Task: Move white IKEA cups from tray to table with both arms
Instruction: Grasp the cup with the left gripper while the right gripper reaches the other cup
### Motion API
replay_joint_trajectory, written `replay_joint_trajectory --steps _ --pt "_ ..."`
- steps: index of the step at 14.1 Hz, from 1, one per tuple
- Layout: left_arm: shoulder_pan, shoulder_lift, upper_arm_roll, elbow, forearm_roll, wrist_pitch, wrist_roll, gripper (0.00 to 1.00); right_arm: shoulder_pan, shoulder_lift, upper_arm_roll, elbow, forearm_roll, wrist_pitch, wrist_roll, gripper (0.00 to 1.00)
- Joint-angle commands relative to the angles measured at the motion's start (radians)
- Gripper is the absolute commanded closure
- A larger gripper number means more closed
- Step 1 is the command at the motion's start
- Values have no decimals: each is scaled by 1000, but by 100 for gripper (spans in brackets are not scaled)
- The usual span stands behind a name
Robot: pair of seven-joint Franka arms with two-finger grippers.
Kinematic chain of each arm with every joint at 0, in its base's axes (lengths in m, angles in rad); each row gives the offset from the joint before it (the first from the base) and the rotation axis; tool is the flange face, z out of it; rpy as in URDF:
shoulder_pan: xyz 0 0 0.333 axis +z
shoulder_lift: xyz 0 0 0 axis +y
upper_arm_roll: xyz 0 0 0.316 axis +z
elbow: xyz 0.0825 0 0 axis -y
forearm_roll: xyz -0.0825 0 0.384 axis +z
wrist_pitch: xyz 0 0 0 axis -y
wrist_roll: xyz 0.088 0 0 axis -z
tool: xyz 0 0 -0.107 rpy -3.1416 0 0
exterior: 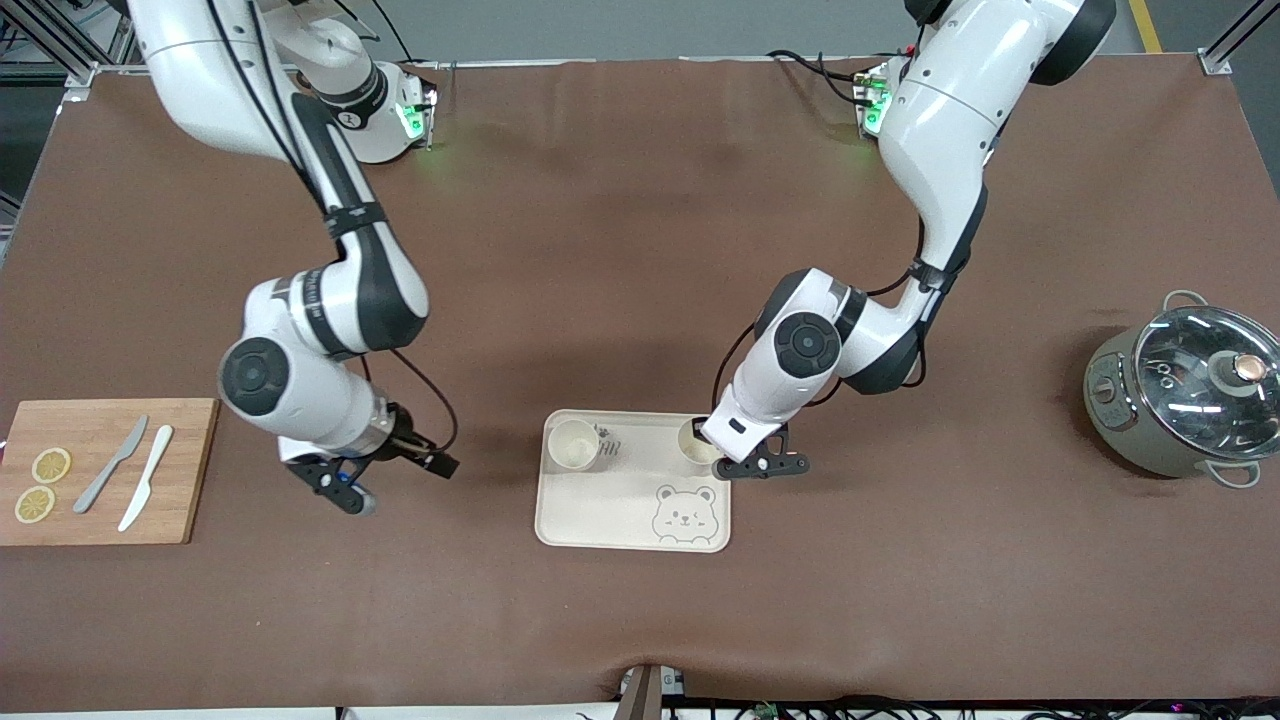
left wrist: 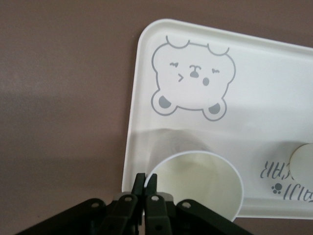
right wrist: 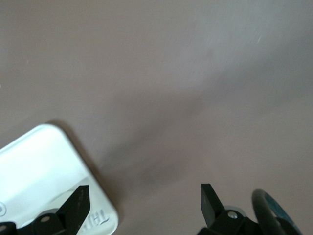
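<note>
Left hand [left wrist: 145,188] clenched on cup [left wrist: 198,183] rim at tray [left wrist: 274,78] corner; lift straight. Right hand [right wrist: 144,198] released, moving over worktop [exterior: 640,250].

A grey floor [exterior: 620,25] showed past the brown surface. Silver metal frame struts [exterior: 1235,35] stood at its corners. Lighting was soft and even.

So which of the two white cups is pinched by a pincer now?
The cup toward the left arm's end of the tray; the left pincer grips its rim.
</note>
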Motion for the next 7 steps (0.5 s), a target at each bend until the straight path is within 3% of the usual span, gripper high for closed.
replay_joint_trajectory --steps 1,7 --pt "1 -56 12 4 37 -45 -23 100 81 19 -11 12 -3 6 135 0" --pt "73 -211 11 -4 39 -232 -31 100 164 53 -11 15 -2 14 219 0"
